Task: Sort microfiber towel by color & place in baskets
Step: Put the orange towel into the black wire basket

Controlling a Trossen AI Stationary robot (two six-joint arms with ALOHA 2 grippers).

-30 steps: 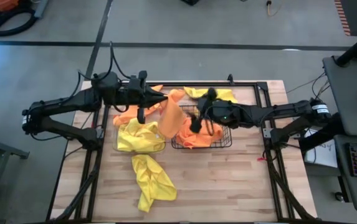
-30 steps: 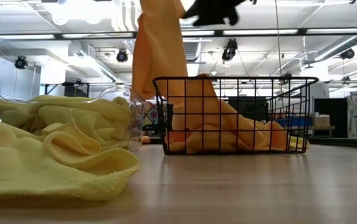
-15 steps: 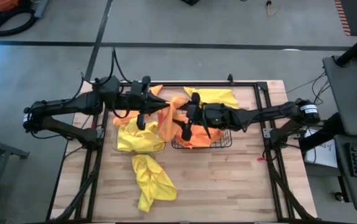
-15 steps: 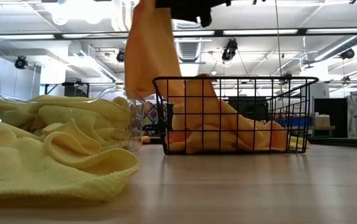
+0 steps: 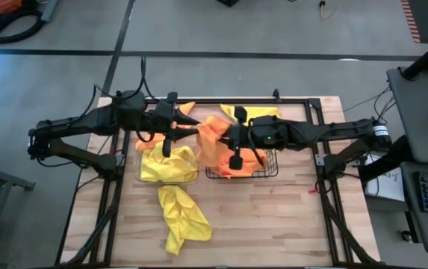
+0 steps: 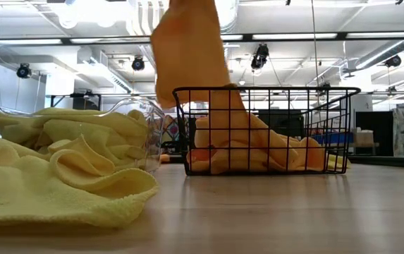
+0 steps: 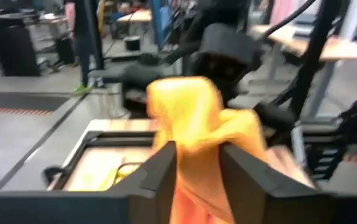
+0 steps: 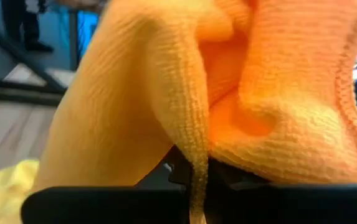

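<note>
Yellow towels (image 5: 170, 164) fill the clear bin (image 6: 142, 123). Left gripper (image 7: 197, 165) lets go of an orange towel (image 5: 212, 140); right gripper (image 5: 234, 143), apparently clamped, holds it over the wire basket (image 5: 268, 170). Lower inside the rim, avoiding draping.

Bright ceiling lights (image 6: 314, 35) shine down evenly on the counter (image 5: 273, 217) and leave only soft shadows, while the left wrist view is smeared with blur and the orange towel (image 8: 259, 93) sits so close in the right wrist view that it looks fuzzy.
</note>
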